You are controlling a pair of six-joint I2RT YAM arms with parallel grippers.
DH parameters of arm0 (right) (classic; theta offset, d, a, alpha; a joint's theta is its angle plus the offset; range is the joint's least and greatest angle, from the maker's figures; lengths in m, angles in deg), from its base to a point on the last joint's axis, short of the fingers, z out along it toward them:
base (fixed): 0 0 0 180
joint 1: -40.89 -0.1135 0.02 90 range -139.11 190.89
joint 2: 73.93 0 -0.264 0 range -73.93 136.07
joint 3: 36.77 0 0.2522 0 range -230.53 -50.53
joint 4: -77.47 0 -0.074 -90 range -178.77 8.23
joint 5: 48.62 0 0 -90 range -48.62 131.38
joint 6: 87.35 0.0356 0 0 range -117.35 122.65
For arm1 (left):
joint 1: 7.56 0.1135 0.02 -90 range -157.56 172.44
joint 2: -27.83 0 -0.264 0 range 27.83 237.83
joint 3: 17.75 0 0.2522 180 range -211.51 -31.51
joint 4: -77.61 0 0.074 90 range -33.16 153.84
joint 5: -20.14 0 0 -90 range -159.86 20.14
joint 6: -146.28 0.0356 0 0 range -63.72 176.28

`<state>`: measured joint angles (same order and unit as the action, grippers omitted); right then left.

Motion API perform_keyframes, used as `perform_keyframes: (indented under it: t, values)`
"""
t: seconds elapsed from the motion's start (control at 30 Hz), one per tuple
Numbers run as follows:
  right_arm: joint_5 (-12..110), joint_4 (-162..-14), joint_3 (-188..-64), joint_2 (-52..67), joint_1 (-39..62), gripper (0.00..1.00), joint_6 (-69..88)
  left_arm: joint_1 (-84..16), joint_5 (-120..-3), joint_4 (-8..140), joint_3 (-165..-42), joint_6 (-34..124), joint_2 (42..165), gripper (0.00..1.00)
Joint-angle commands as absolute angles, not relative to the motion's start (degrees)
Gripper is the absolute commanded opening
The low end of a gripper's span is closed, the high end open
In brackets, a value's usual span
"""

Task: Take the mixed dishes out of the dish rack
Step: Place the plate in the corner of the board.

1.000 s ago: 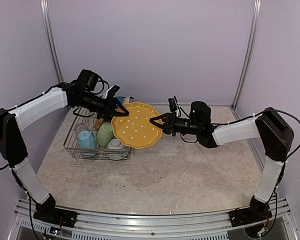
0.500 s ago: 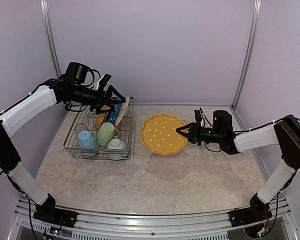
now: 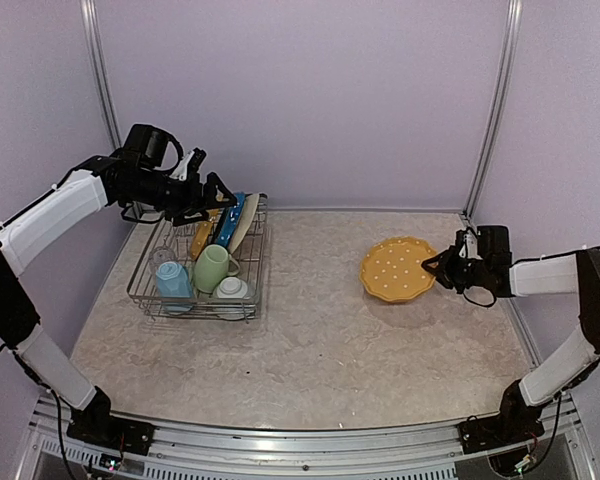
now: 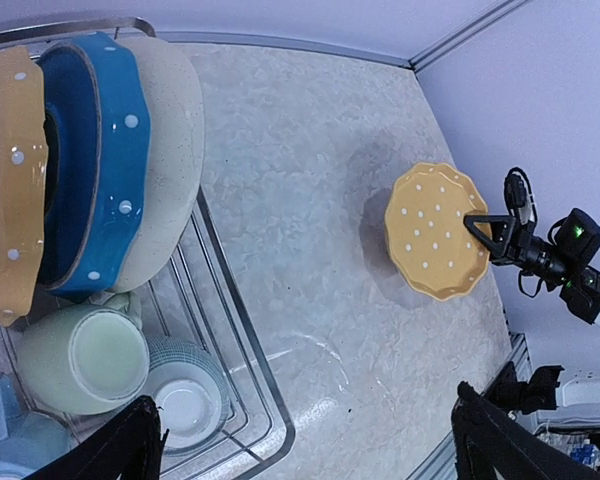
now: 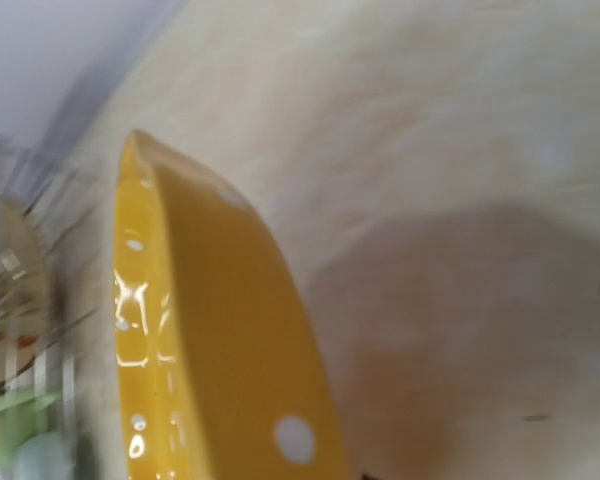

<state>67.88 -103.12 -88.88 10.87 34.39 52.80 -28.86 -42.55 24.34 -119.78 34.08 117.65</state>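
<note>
The silver wire dish rack (image 3: 148,290) (image 4: 242,340) stands at the left of the table. On edge in it stand a yellow dotted plate (image 3: 201,240) (image 4: 15,200), a blue dotted plate (image 3: 229,220) (image 4: 90,170) and a cream plate (image 3: 246,218) (image 4: 165,140). In front of them sit a light green mug (image 3: 211,268) (image 4: 85,360), a light blue cup (image 3: 173,282) and a small white cup (image 3: 230,290) (image 4: 185,400). My left gripper (image 3: 212,197) (image 4: 310,440) hovers open above the standing plates, holding nothing. At the far right my right gripper (image 3: 435,268) (image 4: 485,225) is shut on the rim of the second yellow dotted plate (image 3: 398,268) (image 4: 435,230) (image 5: 210,340), which is tilted just above the table.
The marbled tabletop (image 3: 320,340) stretches between the rack and the held plate. Purple walls with metal corner posts (image 3: 490,110) close in the back and sides. The right wall is close behind my right gripper.
My left gripper let go of the yellow plate, opened wide and drew back over the rack. My right arm carried that plate from the middle to the far right, and lower.
</note>
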Motion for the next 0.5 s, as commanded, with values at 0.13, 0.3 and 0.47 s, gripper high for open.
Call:
perform_keyframes:
  t: [0.13,0.3,0.47]
  values:
    - [70.5,-110.1,-90.8,17.1,38.8,0.00,51.7,-28.7,-47.3,21.8,-121.4,36.4,117.0,0.96]
    - [70.9,-114.1,-92.6,23.2,40.3,0.00,53.6,-29.9,-49.6,21.4,-121.3,37.1,116.1,0.97]
    - [71.1,-114.5,-93.6,27.1,40.4,0.00,52.7,-31.0,-50.5,20.8,-121.7,37.8,114.7,0.97]
